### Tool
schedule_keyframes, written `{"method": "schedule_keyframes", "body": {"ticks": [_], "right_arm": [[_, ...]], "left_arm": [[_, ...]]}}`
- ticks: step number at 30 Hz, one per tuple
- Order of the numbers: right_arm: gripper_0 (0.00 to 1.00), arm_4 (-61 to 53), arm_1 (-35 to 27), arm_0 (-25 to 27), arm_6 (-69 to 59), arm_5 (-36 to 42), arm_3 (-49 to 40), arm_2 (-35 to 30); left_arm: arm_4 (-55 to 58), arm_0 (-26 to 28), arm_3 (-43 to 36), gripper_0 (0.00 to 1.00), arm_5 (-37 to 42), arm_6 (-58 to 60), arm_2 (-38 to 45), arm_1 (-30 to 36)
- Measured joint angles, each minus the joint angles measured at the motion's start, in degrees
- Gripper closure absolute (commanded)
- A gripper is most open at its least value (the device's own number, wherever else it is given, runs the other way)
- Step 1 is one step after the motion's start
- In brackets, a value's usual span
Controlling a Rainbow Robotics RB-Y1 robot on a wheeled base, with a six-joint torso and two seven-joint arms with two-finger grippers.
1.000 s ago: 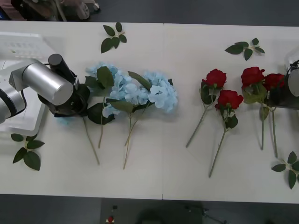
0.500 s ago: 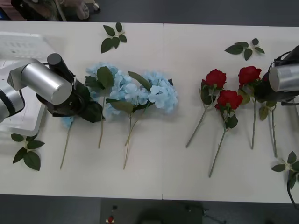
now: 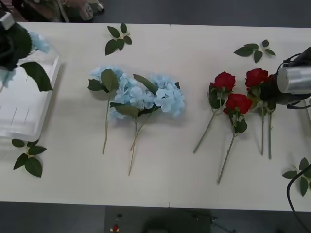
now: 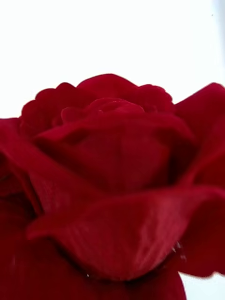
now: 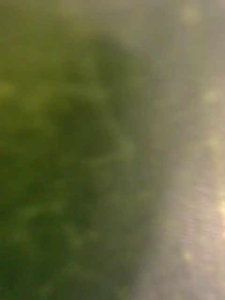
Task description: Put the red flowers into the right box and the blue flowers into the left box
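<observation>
**A:** Starting with the front view. Spotting the left claw [image 3: 10, 44] up at the far left, over the left box [image 3: 29, 114]. Carrying one blue hydrangea [image 3: 39, 43], with a big green leaf dangling over the rim.

**B:** Gripping it, then?

**A:** Judging so, going by the flower hanging off the surface [image 3: 165, 165]; not seeing the actual closing. Not yet spotting anything lying on the slotted base.

**B:** And the remaining blue ones?

**A:** Lying in a cluster [image 3: 146, 94] left of centre, stems pointing toward the robot. Waiting their turn.

**B:** Moving to the red side.

**A:** Finding four red roses [image 3: 225, 80] lying right of centre. Seeing the right claw [image 3: 269, 92] down among the rightmost blooms, touching or nearly touching them. Cannot tell how far open, or whether holding anything. Ignoring the loose leaf sprigs [image 3: 116, 39] scattered about.

**B:** Turning to the right wrist view.

**A:** Staring straight into a deep-red rose bloom [image 4: 112, 187], pressed very close. Suggesting a grasp under way, but not proving one.

**B:** Left wrist view?

**A:** Showing a blurred green leaf [image 5: 70, 164] right against the lens, matching the carried hydrangea.

**B:** Summing progress?

**A:** Barely beginning, by this judgement: first blue flower arriving over its box, none visibly delivered, roses all awaiting the right box.
</observation>
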Motion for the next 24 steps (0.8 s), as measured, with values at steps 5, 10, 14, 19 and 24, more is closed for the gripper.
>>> {"method": "schedule_keyframes", "body": {"ticks": [5, 10, 14, 19, 24], "right_arm": [[1.0, -6.79, -3.32, -2.46, 12.07, 8.44, -0.17, -1.99], [1.0, -9.57, -11.9, -5.85, 18.69, 19.66, -7.17, -1.15], [1.0, -7.94, -20.35, -6.04, 26.42, 22.09, -18.01, 1.95], [1.0, 0.12, -25.97, -6.06, 31.65, 15.75, -20.9, 7.25], [1.0, 1.68, -25.43, -6.13, 31.62, 2.87, -10.79, 12.5]], "left_arm": [[-9.22, 0.04, 12.03, 0.98, -10.17, -14.77, -3.79, 2.42], [-13.32, 1.28, 20.24, 0.4, -24.02, -16.26, -5.04, 1.3], [-13.31, 1.71, 22.16, 0.03, -26.16, -16.38, -5.05, 0.16], [-9.45, 1.71, 21.19, 0.0, -26.16, -16.51, -5.05, -0.11], [12.23, 1.71, 17.19, 0.0, -23.97, -21.88, -4.57, 0.86]]}}
